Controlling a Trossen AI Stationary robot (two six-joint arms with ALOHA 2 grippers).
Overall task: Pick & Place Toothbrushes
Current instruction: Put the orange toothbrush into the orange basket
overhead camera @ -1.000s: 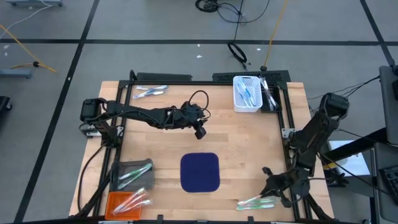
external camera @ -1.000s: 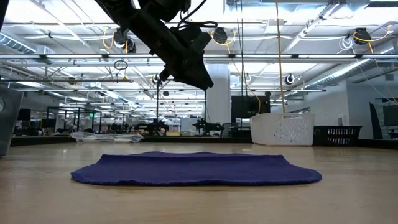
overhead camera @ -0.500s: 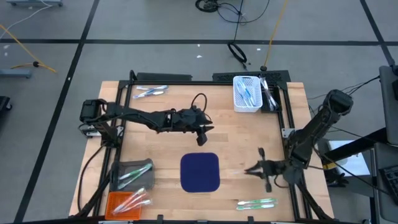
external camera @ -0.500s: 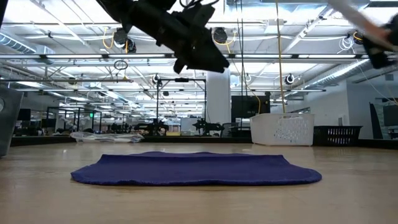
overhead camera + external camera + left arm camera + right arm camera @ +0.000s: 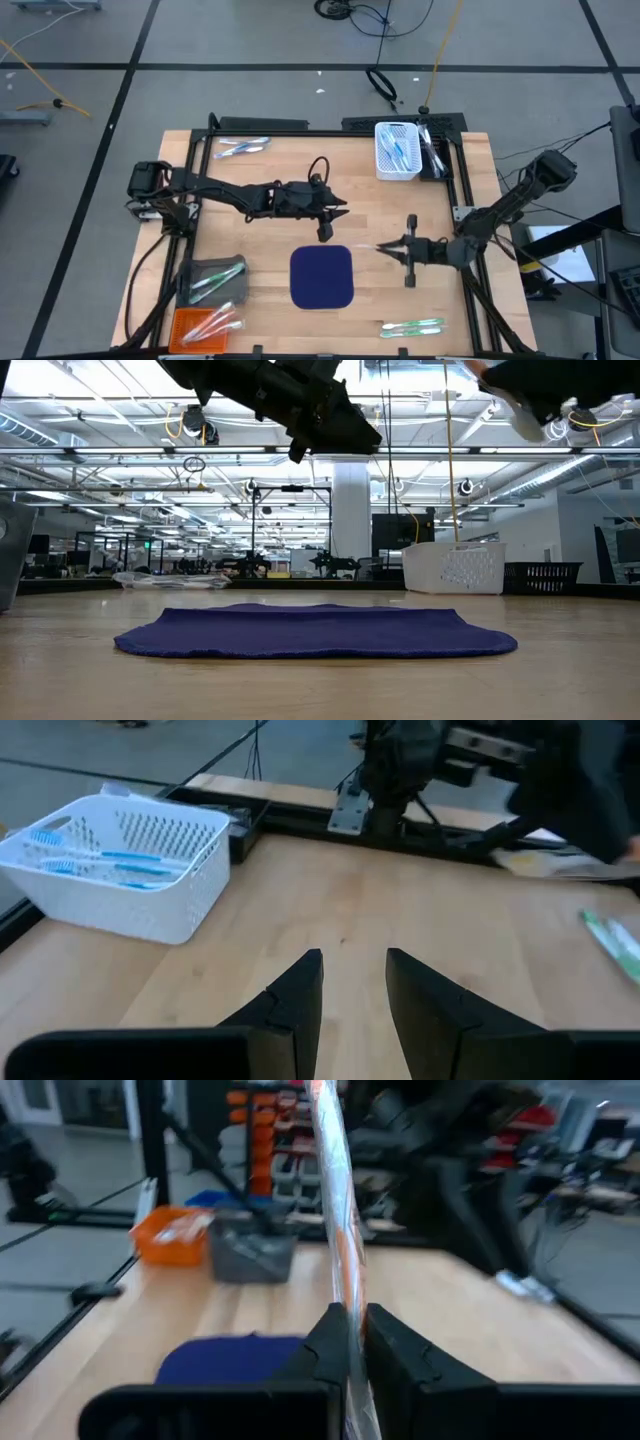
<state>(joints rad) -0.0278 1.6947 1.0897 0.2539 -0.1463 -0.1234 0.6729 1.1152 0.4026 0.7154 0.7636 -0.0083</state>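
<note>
The right claw (image 5: 400, 249) was closed on a toothbrush (image 5: 338, 1240) and held it in the air, just to the right of the mat (image 5: 321, 276). The left claw (image 5: 328, 221) hung above the table (image 5: 270, 165) near the mat's far edge, its fingers slightly apart and holding nothing. Other toothbrushes (image 5: 412, 326) lay near the table's front right edge.

Navy mat (image 5: 321, 277) on a pale wood bench (image 5: 260, 170); white basket (image 5: 396, 150) with blue-and-white toothbrushes (image 5: 397, 151); orange bin (image 5: 195, 326); grey bin (image 5: 217, 278); dark fingers (image 5: 300, 1000).
</note>
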